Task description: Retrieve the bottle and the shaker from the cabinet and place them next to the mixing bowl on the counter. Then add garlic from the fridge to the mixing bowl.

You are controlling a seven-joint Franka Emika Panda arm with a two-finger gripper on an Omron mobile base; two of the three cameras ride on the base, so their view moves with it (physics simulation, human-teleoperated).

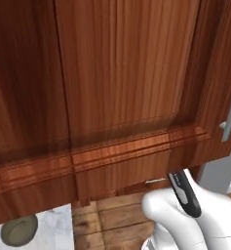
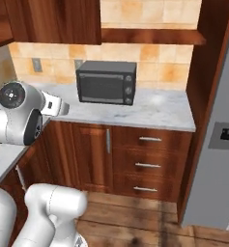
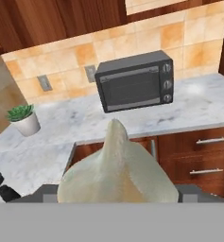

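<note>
Marble counter [image 3: 85, 118]: microwave [image 3: 134, 81], potted plant [image 3: 22, 118].

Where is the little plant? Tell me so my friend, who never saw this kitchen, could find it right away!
Find the grey-white marble counter under the tan tiled wall, where the black boxy microwave sits. In the hand view, look left along the counter from the microwave, past a bare stretch. There stands the small spiky green plant in a white pot, the only green, leafy thing on the counter.
</note>
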